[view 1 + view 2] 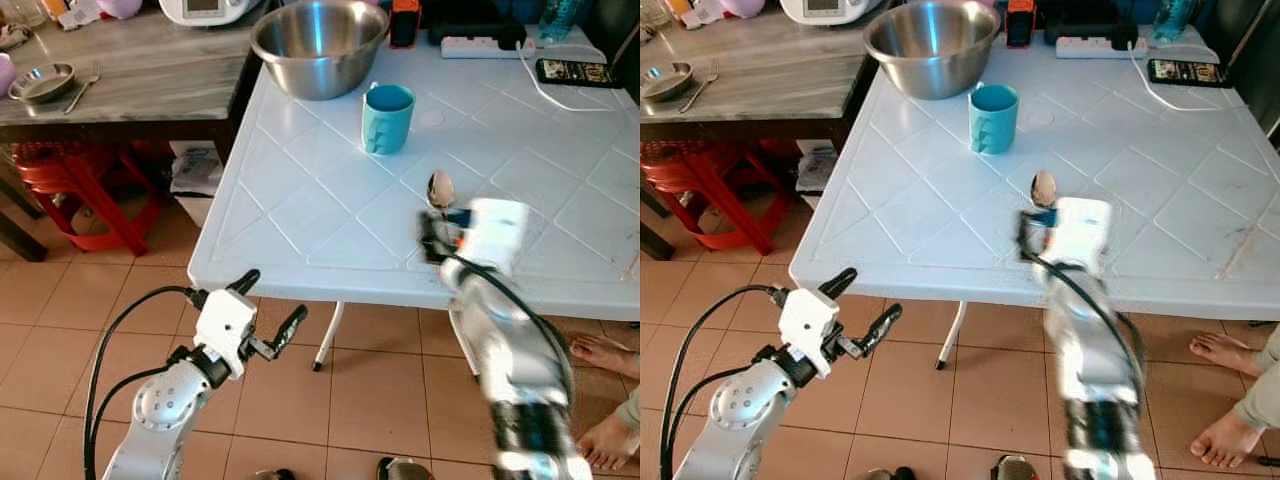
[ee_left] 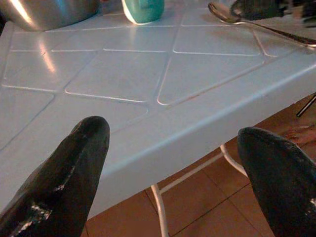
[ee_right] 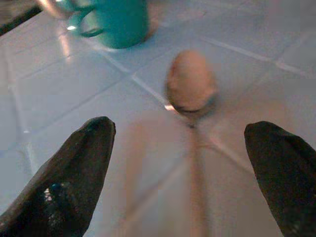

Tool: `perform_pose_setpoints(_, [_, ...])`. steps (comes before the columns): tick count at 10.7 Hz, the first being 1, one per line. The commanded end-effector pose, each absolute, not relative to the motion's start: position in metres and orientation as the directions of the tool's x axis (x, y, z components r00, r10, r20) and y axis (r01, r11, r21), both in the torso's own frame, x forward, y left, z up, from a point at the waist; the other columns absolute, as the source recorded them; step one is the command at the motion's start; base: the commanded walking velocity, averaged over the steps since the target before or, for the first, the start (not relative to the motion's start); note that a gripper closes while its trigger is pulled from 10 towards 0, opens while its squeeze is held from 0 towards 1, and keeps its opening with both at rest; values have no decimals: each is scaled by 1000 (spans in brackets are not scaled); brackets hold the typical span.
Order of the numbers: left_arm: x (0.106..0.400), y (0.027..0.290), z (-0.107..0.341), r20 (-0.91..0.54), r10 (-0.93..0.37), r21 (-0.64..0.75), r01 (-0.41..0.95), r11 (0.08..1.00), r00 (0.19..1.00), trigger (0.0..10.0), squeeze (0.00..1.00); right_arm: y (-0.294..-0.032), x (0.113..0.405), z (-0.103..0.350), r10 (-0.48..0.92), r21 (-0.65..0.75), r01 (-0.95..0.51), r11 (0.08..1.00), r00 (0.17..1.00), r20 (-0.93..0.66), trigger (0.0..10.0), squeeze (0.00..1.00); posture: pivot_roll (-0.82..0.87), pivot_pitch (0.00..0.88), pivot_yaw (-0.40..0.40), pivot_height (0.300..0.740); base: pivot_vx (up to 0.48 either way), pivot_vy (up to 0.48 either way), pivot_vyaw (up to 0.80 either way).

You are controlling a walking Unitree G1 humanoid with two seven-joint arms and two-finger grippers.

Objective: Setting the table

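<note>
Furthest left stood a wooden table (image 1: 150, 75) with a small steel dish (image 1: 42, 81) and a fork (image 1: 80, 87) on it, and a red stool (image 1: 75, 185) beneath. None of that was in reach, so I left it alone.

My left gripper (image 1: 270, 310) hung at the near edge of the white table (image 1: 300, 215), a little above its top, fingers spread wide and holding nothing. Its wrist view looked down across the table.

On the white table, a big steel bowl (image 1: 318, 45) sat at the far side, with a teal mug (image 1: 388, 117) just in front of it. Nearer me lay the spoon (image 1: 440, 190), bowl end pointing away toward the mug and well apart from it.

My right gripper (image 3: 180, 173) was over the table, right at the spoon's handle end. In its wrist view the two fingers (image 3: 74, 168) stood wide apart with the handle running between them, neither closed on it. I could not tell from the blurred frames whether the spoon was resting flat.

Further right were a power strip (image 1: 485, 45), a phone (image 1: 575, 72) on a white cable, and a person's bare feet (image 1: 605, 400) on the floor.

I judged this to be the spoon step: either about to grasp or just laid down. Next I needed to keep the spoon centred between the fingers, or lift clear without nudging it.
</note>
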State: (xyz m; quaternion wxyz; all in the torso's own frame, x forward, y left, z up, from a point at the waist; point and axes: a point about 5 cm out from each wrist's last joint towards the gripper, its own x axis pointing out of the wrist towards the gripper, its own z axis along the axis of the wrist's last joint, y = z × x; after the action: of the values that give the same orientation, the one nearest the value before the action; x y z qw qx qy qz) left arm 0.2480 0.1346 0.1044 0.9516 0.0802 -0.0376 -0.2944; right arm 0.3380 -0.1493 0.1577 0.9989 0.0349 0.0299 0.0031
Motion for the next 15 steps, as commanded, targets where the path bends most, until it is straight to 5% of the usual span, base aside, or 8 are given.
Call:
perform_pose_setpoints(1, [246, 136, 105, 20, -572, 181, 560, 809, 820, 10000, 0, -139, 341, 157, 44, 66, -39, 997, 997, -70, 10000, 0, -65, 198, 94, 740, 0, 0, 0])
perform_pose_setpoints(5, [243, 135, 106, 24, -563, 176, 551, 816, 826, 10000, 0, -132, 350, 157, 48, 45, -44, 998, 995, -93, 10000, 0, -48, 201, 86, 740, 0, 0, 0])
perform_pose_setpoints(9, [246, 136, 105, 21, -565, 172, 554, 814, 825, 10000, 0, -147, 344, 176, -5, 81, 2, 997, 999, 43, 10000, 0, -60, 199, 98, 740, 0, 0, 0])
perform_pose_setpoints(13, [246, 134, 106, 17, -574, 172, 563, 808, 819, 10000, 0, -153, 343, 148, -26, 49, 30, 998, 995, -99, 10000, 0, -58, 203, 105, 740, 0, 0, 0])
perform_pose_setpoints(14, [245, 133, 107, 19, -574, 175, 562, 808, 819, 10000, 0, -153, 348, 150, -26, 54, 32, 998, 993, -111, 8471, 0, -56, 205, 103, 740, 0, 0, 0])
perform_pose_setpoints(15, [245, 132, 109, 21, -574, 177, 562, 808, 819, 10000, 0, -153, 351, 151, -18, 55, 25, 998, 992, -124, 4588, 0, -54, 206, 101, 740, 0, 0, 0])
